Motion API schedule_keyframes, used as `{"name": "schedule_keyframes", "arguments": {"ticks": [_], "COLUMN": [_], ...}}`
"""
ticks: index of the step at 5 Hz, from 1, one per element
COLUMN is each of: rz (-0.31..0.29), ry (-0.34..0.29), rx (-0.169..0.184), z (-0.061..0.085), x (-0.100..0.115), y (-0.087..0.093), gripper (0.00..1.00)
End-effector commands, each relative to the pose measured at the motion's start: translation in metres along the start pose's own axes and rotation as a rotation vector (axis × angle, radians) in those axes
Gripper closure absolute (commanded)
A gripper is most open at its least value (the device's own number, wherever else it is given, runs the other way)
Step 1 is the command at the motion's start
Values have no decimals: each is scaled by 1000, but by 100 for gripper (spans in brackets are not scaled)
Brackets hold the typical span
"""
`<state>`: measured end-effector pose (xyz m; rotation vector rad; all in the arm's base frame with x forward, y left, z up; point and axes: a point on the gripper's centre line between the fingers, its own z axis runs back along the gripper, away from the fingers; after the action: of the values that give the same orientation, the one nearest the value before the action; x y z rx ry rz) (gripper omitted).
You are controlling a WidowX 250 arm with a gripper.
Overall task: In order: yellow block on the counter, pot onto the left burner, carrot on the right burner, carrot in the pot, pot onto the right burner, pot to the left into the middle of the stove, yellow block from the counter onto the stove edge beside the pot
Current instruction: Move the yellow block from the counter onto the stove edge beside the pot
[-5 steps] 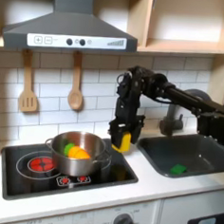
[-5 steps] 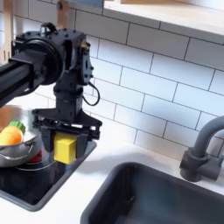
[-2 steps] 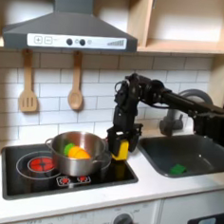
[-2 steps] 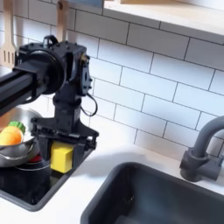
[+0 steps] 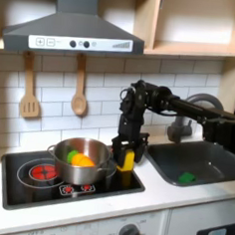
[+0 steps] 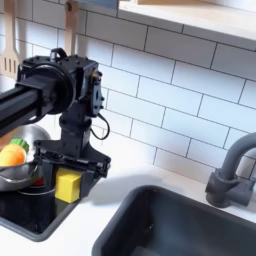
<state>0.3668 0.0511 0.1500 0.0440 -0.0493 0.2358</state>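
First exterior view: your end effector hangs low at the stove's right edge, clamped on the yellow block. Pot sits mid-stove just beside it on that view's left, carrot inside w/ a green bit. Small green piece lies in the sink. Table off-white around both.

Second exterior view: end effector grips yellow block from both sides, block at stove edge; can't tell if it touches down. Pot w/ carrot at the second exterior view's left. Faucet far right.
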Motion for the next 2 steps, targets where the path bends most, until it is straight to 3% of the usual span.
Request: {"name": "schedule_keyframes", "arguments": {"ticks": [1, 2], "rz": [-5, -24], "ry": [-4, 2], "rx": [-8, -8], "z": [1, 1], "x": [-10, -7], "y": [5, -2], "gripper": [0, 0]}}
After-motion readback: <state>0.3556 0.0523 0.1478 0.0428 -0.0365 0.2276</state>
